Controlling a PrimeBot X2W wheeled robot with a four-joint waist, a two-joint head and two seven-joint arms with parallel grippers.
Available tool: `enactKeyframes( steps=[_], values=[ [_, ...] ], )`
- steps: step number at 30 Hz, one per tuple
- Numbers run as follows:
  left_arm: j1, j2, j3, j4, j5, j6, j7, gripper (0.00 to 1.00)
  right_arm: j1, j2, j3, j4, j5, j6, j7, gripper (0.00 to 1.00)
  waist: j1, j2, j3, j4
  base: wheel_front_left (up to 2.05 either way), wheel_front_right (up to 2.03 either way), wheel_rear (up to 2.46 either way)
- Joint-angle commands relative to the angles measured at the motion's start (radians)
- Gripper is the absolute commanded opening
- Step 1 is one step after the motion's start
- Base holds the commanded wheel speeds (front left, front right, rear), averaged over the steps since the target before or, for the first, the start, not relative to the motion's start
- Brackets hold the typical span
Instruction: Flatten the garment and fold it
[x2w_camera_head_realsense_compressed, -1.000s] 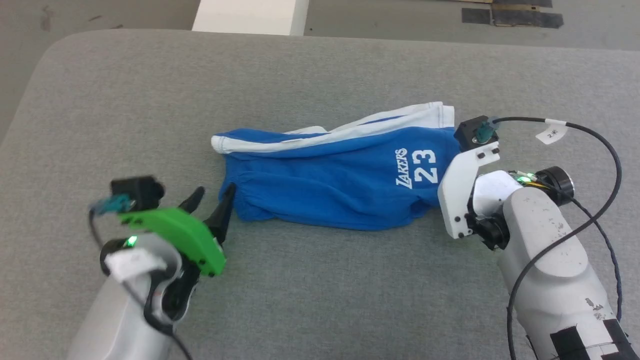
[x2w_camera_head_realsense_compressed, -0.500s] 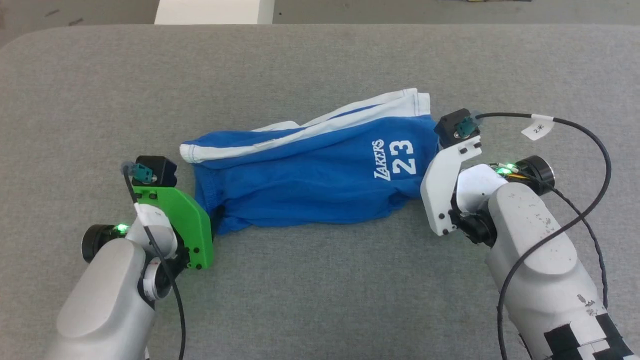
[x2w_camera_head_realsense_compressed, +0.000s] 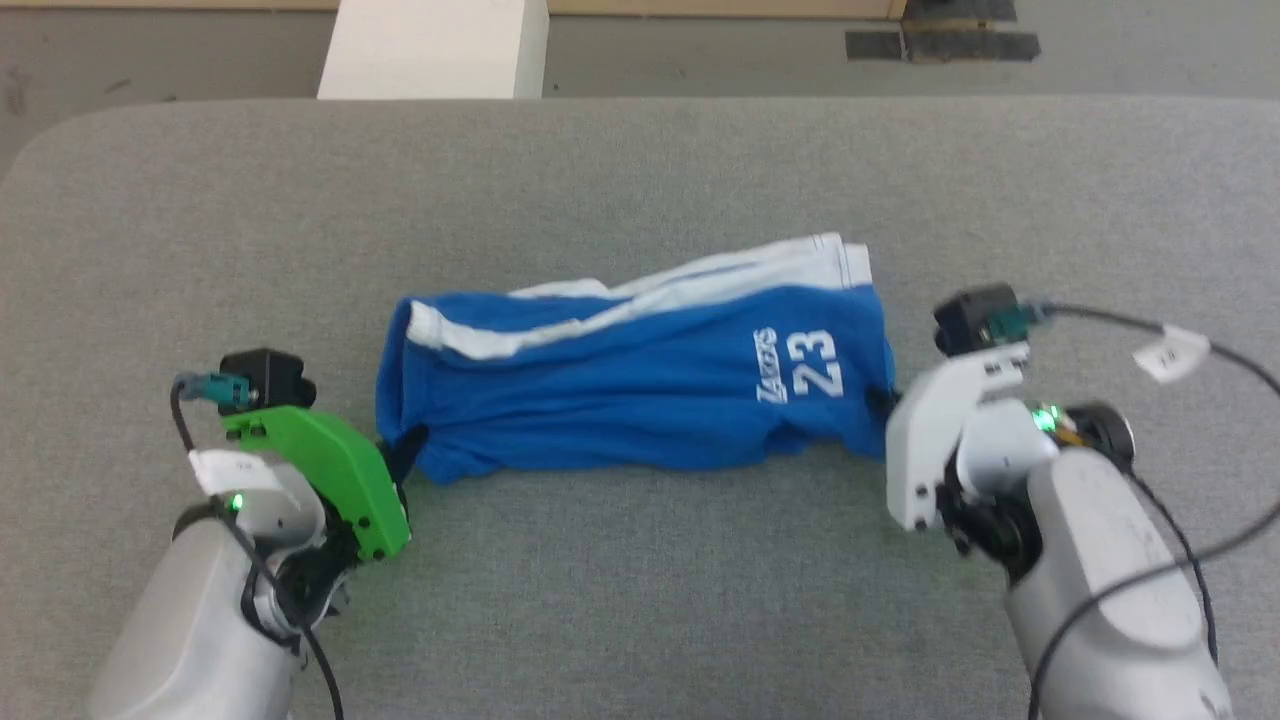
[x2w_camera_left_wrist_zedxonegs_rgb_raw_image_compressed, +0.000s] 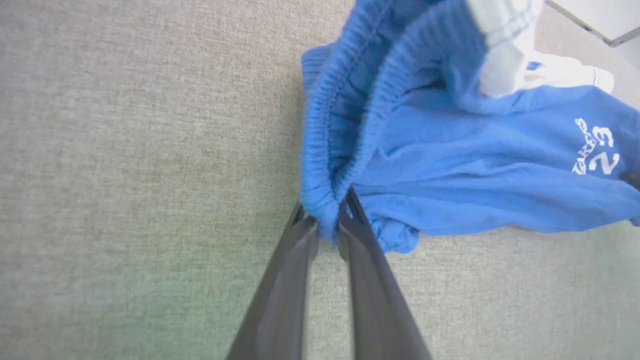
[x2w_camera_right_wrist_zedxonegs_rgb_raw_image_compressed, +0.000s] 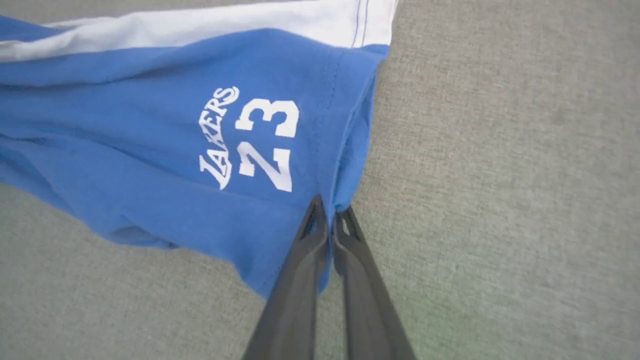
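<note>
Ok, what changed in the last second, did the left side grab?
Yes. The left gripper, open beside the waistband end of the garment a second ago, moved in and closed on its near corner; blue fabric is pinched between its fingers. Unchanged: the right gripper stays clamped on the hem by the 23 print, and the garment still lies bunched on the grey surface.

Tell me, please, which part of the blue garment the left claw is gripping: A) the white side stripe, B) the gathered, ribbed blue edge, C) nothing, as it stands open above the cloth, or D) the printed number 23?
B: in the left wrist view the left claw is closed with a fold of the gathered, ribbed blue edge of the garment pinched between its two dark fingers.
</note>
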Motion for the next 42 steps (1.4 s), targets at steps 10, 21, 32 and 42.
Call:
enactKeyframes(
  steps=[10,21,32,42],
  values=[
    [0.258,0.054,0.048,-0.182,-0.082,0.08,0.088,0.0,0.438,-0.003,-0.066,-0.386,0.114,-0.002,0.088,0.0,0.0,0.0,-0.097,-0.016,0.0,0.0,0.0],
    [0.352,0.057,0.091,-0.285,-0.155,0.127,0.135,1.0,0.575,-0.003,-0.094,-0.524,0.211,-0.002,0.1,1.0,0.0,0.0,-0.128,-0.017,0.0,0.0,0.0],
    [0.343,0.097,0.228,-0.374,0.094,0.049,-0.408,1.0,0.46,-0.003,-0.172,-0.528,0.14,-0.002,0.172,1.0,0.0,0.0,-0.12,-0.016,0.0,0.0,0.0],
    [0.308,0.042,0.205,-0.28,0.355,-0.047,-0.711,1.0,0.278,-0.003,-0.058,-0.333,-0.022,-0.002,0.274,1.0,0.0,0.0,-0.053,0.004,0.0,0.0,0.0]
  ],
)
